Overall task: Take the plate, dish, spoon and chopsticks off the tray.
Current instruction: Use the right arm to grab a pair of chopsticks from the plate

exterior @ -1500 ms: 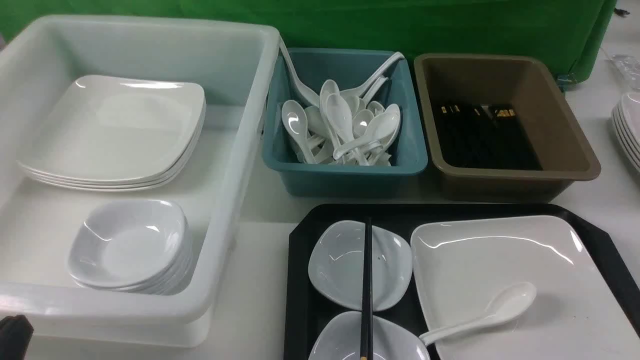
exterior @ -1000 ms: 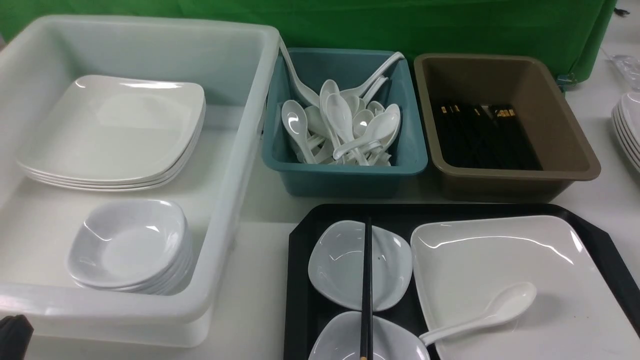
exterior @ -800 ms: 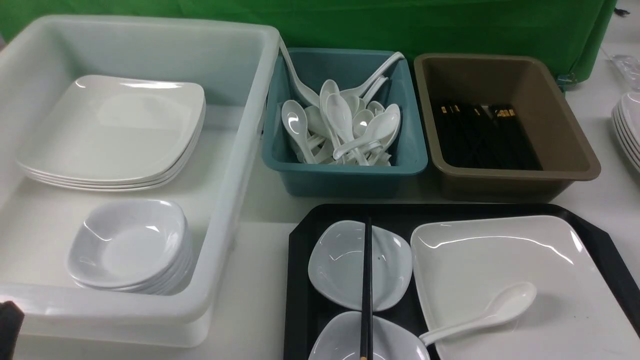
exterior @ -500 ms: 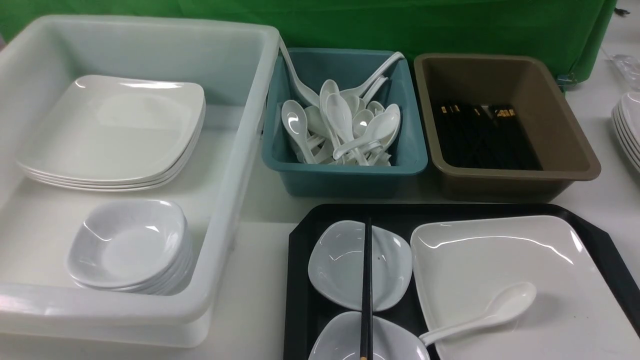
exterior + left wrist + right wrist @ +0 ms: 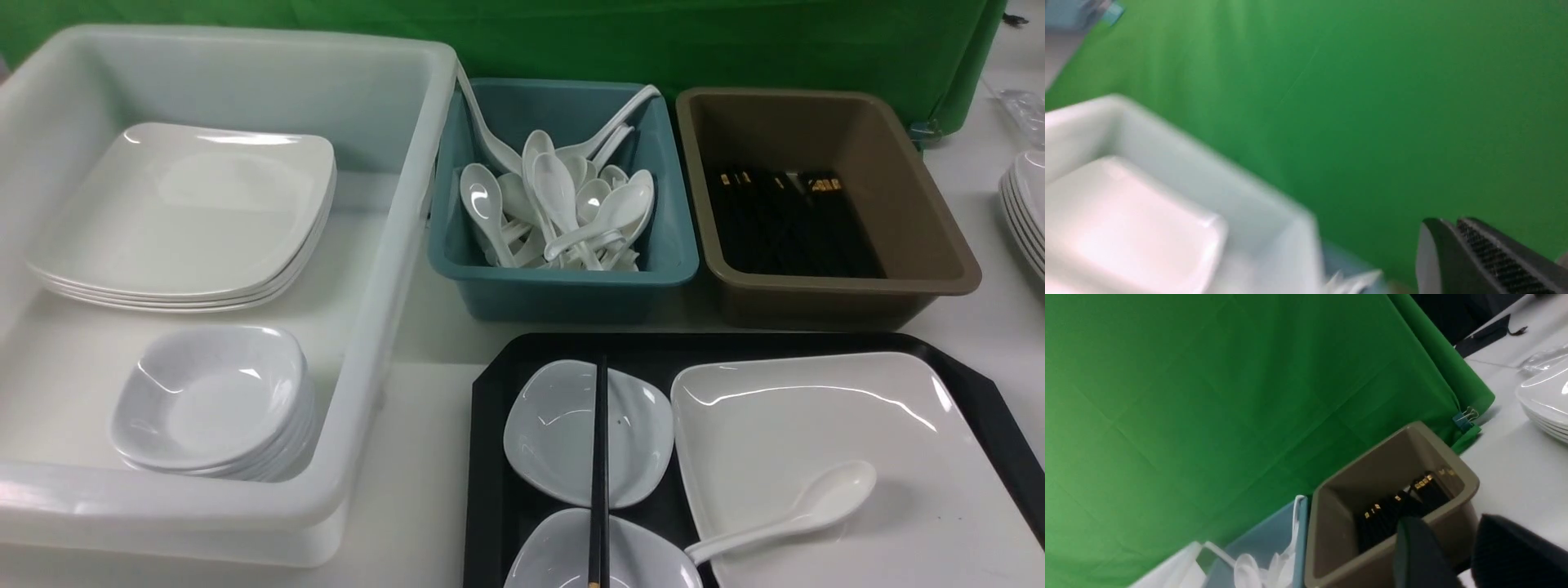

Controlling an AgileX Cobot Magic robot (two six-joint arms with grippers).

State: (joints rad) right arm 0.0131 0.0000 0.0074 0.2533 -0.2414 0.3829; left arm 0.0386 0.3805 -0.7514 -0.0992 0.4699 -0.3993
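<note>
Front view above tray (image 5: 487,490), wrist views facing green backdrop (image 5: 1372,102)

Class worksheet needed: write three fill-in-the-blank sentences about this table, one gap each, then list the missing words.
1. The chopsticks lie across ____ small dishes on the tray.
2. The spoon rests on the large square ____.
3. The stacked plates sit inside the ____ tub.
Missing words: two; plate; white.
</note>
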